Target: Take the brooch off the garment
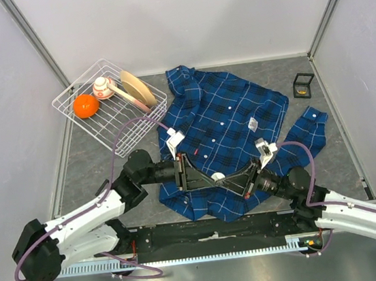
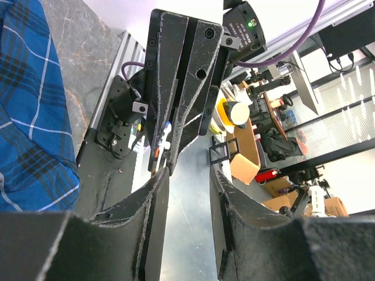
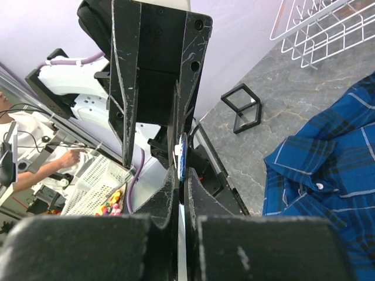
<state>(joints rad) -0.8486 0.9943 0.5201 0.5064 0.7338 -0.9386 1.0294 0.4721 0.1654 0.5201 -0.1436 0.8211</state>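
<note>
The garment (image 1: 229,111) is a blue plaid shirt spread flat on the grey table; it also shows in the left wrist view (image 2: 29,117) and the right wrist view (image 3: 328,170). Both grippers meet tip to tip above its lower hem. My right gripper (image 1: 225,178) (image 3: 181,175) is shut on the brooch (image 3: 182,157), a thin blue disc seen edge-on, held clear of the cloth. My left gripper (image 1: 206,174) (image 2: 188,175) faces it, open, with nothing between its fingers (image 3: 126,88), one of which is in line with the brooch.
A white wire basket (image 1: 72,93) at the back left holds an orange, a cup and plates. A small black frame (image 1: 303,85) (image 3: 242,108) lies at the back right. The arms' black base rail (image 1: 213,232) runs along the near edge.
</note>
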